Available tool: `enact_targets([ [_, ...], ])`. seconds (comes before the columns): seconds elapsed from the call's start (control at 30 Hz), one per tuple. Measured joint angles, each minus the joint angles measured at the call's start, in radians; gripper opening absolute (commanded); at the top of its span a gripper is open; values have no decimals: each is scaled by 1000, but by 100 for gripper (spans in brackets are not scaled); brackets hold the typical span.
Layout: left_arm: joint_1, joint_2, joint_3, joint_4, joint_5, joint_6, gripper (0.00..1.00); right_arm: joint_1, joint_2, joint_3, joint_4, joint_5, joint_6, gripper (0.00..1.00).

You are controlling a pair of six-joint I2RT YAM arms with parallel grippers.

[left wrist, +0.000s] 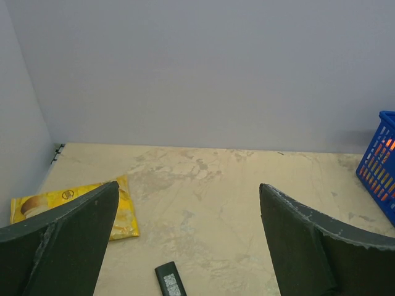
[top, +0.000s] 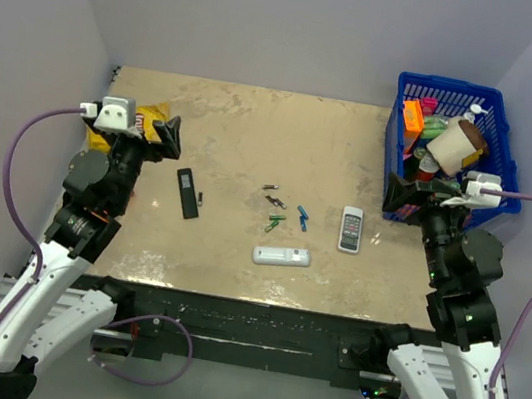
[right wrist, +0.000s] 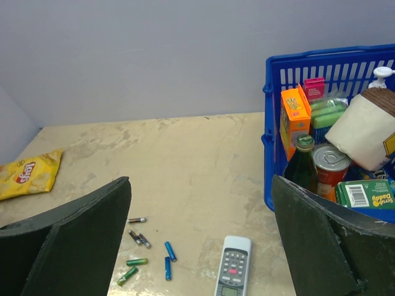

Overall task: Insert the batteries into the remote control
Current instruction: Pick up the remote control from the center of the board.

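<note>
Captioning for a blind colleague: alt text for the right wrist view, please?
The open right gripper frames a table where two green batteries lie among blue cells and dark cells, beside a grey-white remote. A blue basket of groceries stands right, a yellow chip bag left.

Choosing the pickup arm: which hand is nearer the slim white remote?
Right. The right hand hangs open behind and to the right of the white remote, by the blue basket; the left hand sits farther off, back-left past the black remote.
</note>
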Motion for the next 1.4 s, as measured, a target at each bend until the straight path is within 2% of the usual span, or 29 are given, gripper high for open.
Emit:
enact_targets([
  [0.2, 0, -13, -3, -1, -2, 0, 100, 0, 28, 32, -43, -25, 2, 98],
  [0.47, 0, -34, -18, -10, -11, 0, 100, 0, 174, 106, -146, -132, 0, 98],
  [0.7, 0, -65, -26, -30, -43, -8, 100, 0, 275, 163, -256, -278, -60, 98],
  [0.93, 0, -78, -50, -48, -53, -37, 100, 0, 365, 176, -327, -496, -168, 98],
  [1.17, 0, -78, -50, -79, -59, -63, 100, 17, 373, 162, -344, -581, -210, 98],
  [1.3, 0, -70, -51, -91, -58, -82, 100, 87, 408, 155, -342, -596, -220, 98],
  [1.4, 0, -59, -51, -101, -58, -89, 100, 185, 472, 149, -348, -574, -232, 98],
])
